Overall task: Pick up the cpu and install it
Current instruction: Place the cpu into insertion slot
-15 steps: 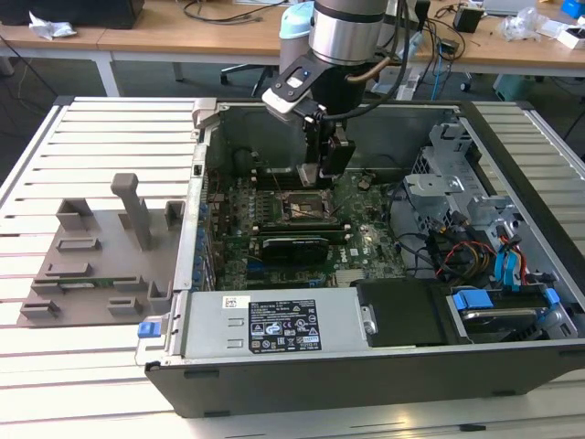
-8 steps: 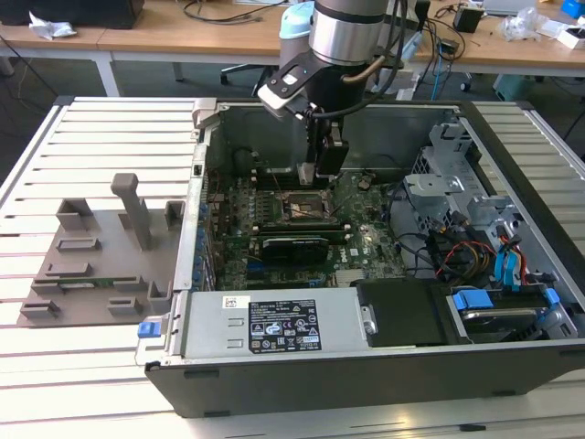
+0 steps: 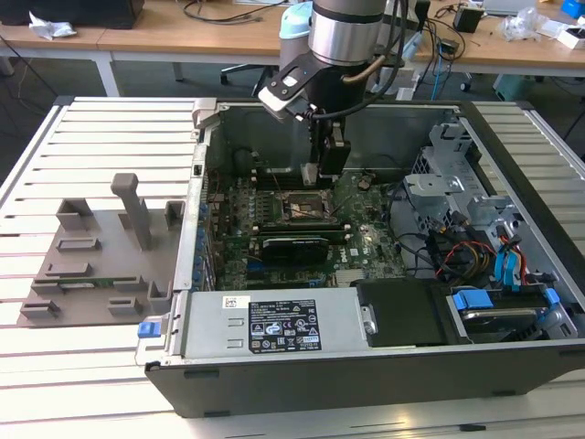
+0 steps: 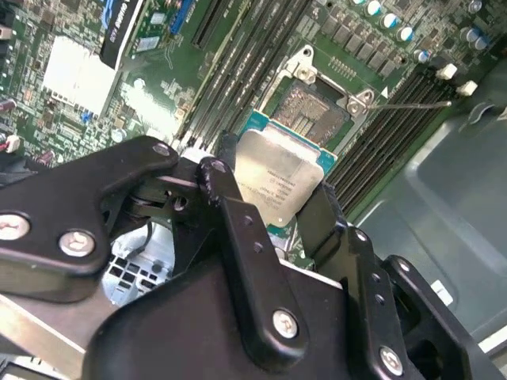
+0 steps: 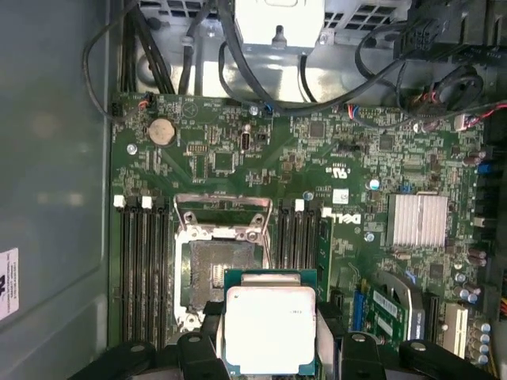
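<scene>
cpu in claw, over open socket

item 1: claw [image 3: 315, 172]. hangs from the arm inside the open computer case [image 3: 366, 366], above the green board [image 5: 317, 150]. its two black fingers [image 4: 226, 198] are clenched on opposite edges of the cpu, grasping it. seen in both wrist views [image 4: 273, 190] [image 5: 269, 321].

item 2: cpu [image 5: 269, 328]. small square chip with a pale metal top on a green backing, held flat between the claw's fingers with the metal face up. in the second wrist view [image 4: 281, 178] it sits right at the fingertips. it is raised off the board and not seated.

item 3: socket [image 5: 218, 273]. dark square with a metal frame, below the claw and just ahead of its fingertips. the frame is swung back and the contact field lies bare. in the first wrist view the cpu overlaps the corner of the socket nearest the claw.

item 4: memory slots [image 5: 142, 253]. long dark rows on both sides of the socket, beneath and beside the claw.

item 5: heat sink [image 5: 417, 219]. silver finned block, on the board, well apart from the claw.

item 6: coin battery [image 5: 162, 131]. beyond the socket, far from the claw.

item 7: grey fixture plate [image 3: 101, 247]. outside the case, well away from the claw toward the exterior view's left, posts upright.
</scene>
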`<state>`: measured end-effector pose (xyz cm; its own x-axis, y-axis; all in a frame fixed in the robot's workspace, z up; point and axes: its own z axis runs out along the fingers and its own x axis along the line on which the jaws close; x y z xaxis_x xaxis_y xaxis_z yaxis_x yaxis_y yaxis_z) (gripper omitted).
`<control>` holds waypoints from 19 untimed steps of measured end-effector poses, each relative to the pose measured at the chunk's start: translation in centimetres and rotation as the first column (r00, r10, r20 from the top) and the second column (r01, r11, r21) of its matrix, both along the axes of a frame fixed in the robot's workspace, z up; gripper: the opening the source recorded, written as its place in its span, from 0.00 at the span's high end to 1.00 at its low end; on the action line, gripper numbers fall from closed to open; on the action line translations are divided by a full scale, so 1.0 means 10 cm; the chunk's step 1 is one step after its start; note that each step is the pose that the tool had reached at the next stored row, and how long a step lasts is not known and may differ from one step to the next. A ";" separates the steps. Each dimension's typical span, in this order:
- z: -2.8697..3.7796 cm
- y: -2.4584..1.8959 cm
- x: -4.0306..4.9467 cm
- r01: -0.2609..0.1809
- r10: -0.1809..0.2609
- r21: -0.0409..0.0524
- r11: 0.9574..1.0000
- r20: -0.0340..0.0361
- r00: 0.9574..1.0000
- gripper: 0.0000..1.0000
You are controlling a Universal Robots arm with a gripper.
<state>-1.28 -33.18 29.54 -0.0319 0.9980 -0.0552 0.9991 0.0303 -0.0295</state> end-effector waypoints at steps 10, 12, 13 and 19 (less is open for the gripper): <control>0.000 0.000 0.000 0.004 -0.004 0.000 1.000 0.000 1.000 0.45; -0.002 0.000 0.000 0.004 -0.004 0.000 1.000 0.000 1.000 0.45; -0.008 0.000 0.000 0.004 -0.004 0.000 1.000 0.000 1.000 0.45; -0.044 0.000 -0.001 0.004 -0.004 -0.002 1.000 0.000 1.000 0.45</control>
<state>-1.30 -33.17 29.10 -0.0278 0.9980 -0.0571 0.9992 0.0262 -0.0293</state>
